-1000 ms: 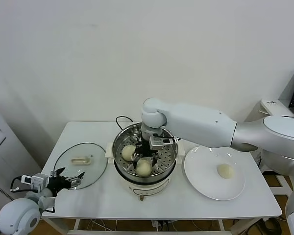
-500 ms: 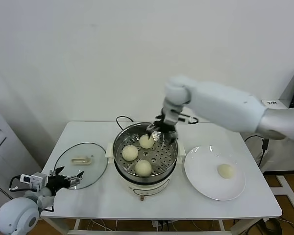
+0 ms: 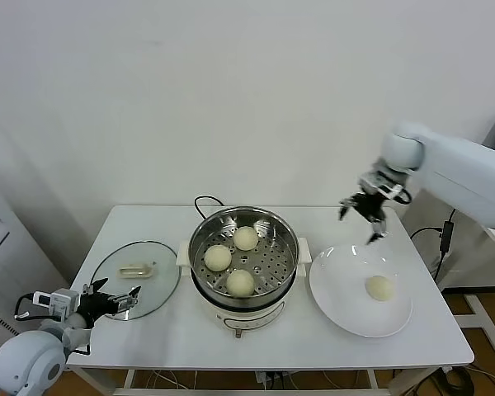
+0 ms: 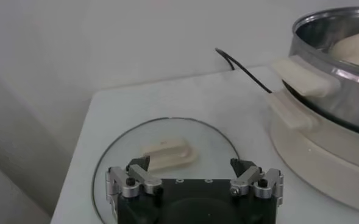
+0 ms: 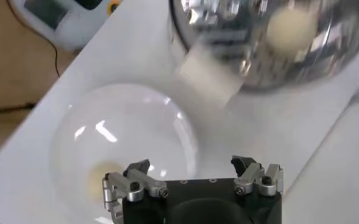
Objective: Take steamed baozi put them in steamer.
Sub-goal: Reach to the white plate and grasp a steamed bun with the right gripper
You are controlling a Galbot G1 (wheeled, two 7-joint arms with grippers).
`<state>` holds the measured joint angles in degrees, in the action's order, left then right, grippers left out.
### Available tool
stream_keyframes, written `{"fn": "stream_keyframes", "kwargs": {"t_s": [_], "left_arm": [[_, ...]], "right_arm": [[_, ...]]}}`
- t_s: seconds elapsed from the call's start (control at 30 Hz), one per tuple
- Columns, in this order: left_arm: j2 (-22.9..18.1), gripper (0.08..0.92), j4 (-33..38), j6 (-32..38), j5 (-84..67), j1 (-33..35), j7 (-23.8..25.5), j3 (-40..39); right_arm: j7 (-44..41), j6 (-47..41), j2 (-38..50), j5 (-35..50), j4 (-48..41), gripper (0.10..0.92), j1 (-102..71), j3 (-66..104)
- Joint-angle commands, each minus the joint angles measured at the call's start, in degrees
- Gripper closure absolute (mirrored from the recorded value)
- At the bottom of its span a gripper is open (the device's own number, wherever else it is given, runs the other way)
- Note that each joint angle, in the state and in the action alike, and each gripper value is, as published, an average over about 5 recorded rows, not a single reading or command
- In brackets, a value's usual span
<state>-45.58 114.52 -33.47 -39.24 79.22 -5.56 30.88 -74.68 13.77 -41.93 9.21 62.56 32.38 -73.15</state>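
Observation:
The steel steamer (image 3: 200, 247) stands mid-table and holds three cream-white baozi (image 3: 246, 238) (image 3: 218, 257) (image 3: 240, 282) on its perforated tray. The fourth baozi (image 3: 380, 287) lies on the white plate (image 3: 338, 293) to the right. My right gripper (image 3: 363, 216) is open and empty, in the air above the plate's far edge. In the right wrist view the gripper (image 5: 192, 165) looks down on the plate (image 5: 124, 122), with that baozi (image 5: 96, 179) partly hidden and the steamer (image 5: 228, 24) beyond. My left gripper (image 3: 115, 299) is open and parked at the table's front left.
The glass lid with its cream handle (image 3: 136, 270) lies flat left of the steamer, just ahead of the left gripper (image 4: 193, 165); it shows in the left wrist view (image 4: 167, 152). A black cord (image 3: 205, 200) runs behind the steamer. A wall stands behind the table.
My right gripper let go of a baozi at the back of the steamer tray, lifted out and swung right to above the plate. The left arm has not moved.

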Motion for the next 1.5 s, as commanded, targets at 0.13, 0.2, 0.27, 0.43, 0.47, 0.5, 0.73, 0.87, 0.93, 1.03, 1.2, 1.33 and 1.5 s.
{"fn": "stream_keyframes", "kwargs": {"t_s": [0.13,0.2,0.27,0.43,0.47,0.5,0.73,0.87,0.93,1.03,1.2,1.33,1.5], "left_arm": [[-0.16,0.177,0.05,-0.19,0.06,-0.21,-0.04,-0.16],[-0.14,0.177,0.2,-0.26,0.07,-0.19,-0.04,-0.17],[-0.07,0.177,0.32,-0.29,0.07,-0.15,-0.02,-0.16],[0.03,0.177,0.32,-0.27,0.06,-0.07,-0.03,-0.12],[0.05,0.177,0.33,-0.26,0.06,-0.06,-0.02,-0.11],[0.05,0.177,0.35,-0.25,0.06,-0.05,-0.02,-0.11],[0.02,0.177,0.58,-0.25,0.06,0.1,-0.03,-0.09],[0.01,0.177,0.66,-0.25,0.06,0.13,-0.05,-0.07],[0.02,0.177,0.69,-0.26,0.06,0.16,-0.06,-0.06],[-0.02,0.177,0.75,-0.29,0.1,0.22,-0.09,-0.04],[-0.2,0.177,1.35,-0.77,0.2,0.39,-0.24,0.06],[-0.22,0.177,1.5,-0.91,0.2,0.37,-0.3,0.21],[-0.25,0.177,1.63,-1.12,0.18,0.3,-0.46,0.37]], "right_arm": [[2.57,-1.36,6.28,-2.88,-10.59,0.203,-16.42,9.29],[3.42,-0.49,5.12,-3.94,-12.3,0.203,-19.32,11.58],[4.22,0.09,4.03,-4.48,-13.63,0.203,-21.49,13.52],[5.98,0.8,1.11,-5.3,-15.83,0.203,-25.24,16.94],[6.27,0.92,0.47,-5.56,-16.31,0.203,-25.76,17.56],[6.48,1.06,-0.12,-5.84,-16.76,0.203,-26.22,18.11],[6.68,1.26,-2.28,-7.63,-18.16,0.203,-27.95,19.23],[6.79,0.98,-3.03,-8.93,-18.78,0.203,-29.11,20.2],[6.94,0.89,-3.37,-9.92,-19.25,0.204,-29.56,20.91],[6.94,0.32,-3.61,-11.01,-19.57,0.232,-30.02,21.6],[6.89,-0.69,-2.99,-11.52,-18.89,0.354,-30.26,21.96],[6.82,-2.07,-1.66,-9.45,-16.75,0.466,-29.56,21.31],[6.88,-5.57,2.19,-2.23,-10.68,0.544,-22.61,13.27]]}}
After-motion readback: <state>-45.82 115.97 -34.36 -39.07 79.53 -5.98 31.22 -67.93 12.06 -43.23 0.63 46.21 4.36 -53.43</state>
